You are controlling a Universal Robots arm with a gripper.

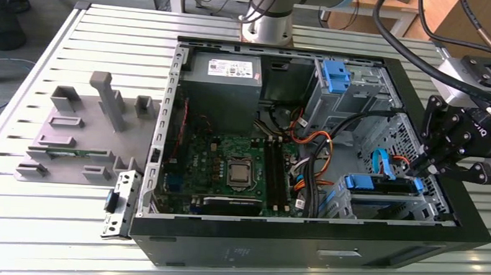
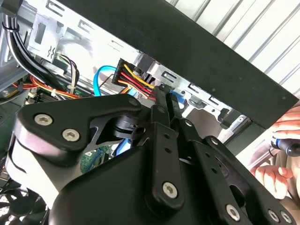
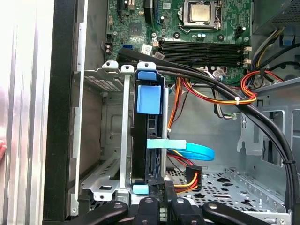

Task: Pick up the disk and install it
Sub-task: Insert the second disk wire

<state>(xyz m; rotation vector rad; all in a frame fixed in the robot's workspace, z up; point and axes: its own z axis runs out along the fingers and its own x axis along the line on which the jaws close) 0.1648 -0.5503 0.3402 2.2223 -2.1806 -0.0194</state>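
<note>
Lying open on the bench, the case shows its motherboard at centre; the disk stands on edge in the drive cage near the case's right wall, where the hand meets its end, fingers drawn together, though a grip cannot be confirmed.

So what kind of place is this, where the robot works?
Probably a workshop or lab for testing robots that put computers together. An open computer case lies on a slatted metal table, grey part holders sit beside it, and the gripper reaches in near the disk.
</note>
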